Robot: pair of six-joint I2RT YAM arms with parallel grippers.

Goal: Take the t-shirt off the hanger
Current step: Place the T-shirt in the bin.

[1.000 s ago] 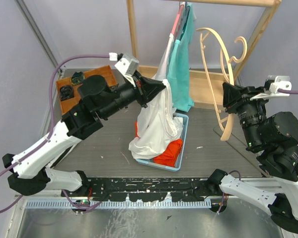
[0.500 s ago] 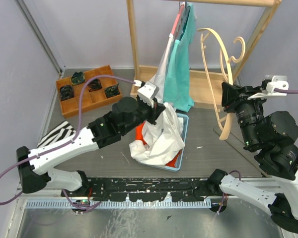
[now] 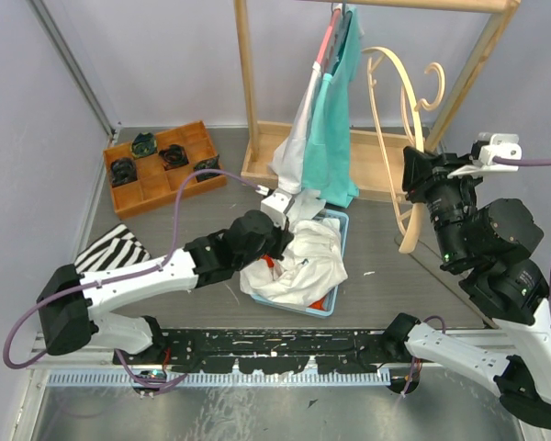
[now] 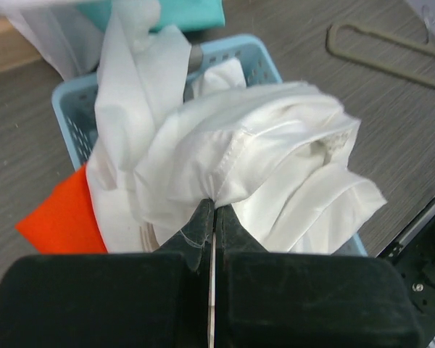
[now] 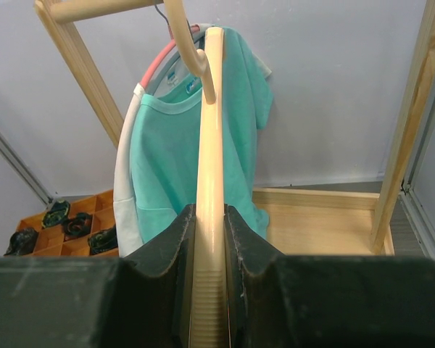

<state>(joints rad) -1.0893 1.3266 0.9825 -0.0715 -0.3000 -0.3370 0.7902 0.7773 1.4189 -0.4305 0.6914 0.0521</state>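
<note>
The white t-shirt [image 3: 308, 262] lies bunched in the light blue basket [image 3: 339, 241], off the hanger; it also shows in the left wrist view [image 4: 275, 167]. My left gripper [image 3: 280, 250] is low over the basket and shut on a fold of the white t-shirt [image 4: 212, 206]. My right gripper [image 3: 415, 176] is shut on the bare cream wooden hanger [image 3: 395, 110] and holds it up at the right, its bar running up between the jaws in the right wrist view [image 5: 210, 145].
A wooden rack [image 3: 248, 83] stands at the back with a teal shirt [image 3: 335, 119] and a white one [image 3: 298, 138] hanging. Orange cloth [image 4: 54, 217] lies in the basket. A wooden tray [image 3: 156, 165] is at back left, a striped cloth [image 3: 106, 248] at left, another hanger [image 4: 391, 54] on the table.
My left arm has swung down, lowering the white t-shirt from hanging height into the basket. My right gripper has held the bare hanger nearly still.
</note>
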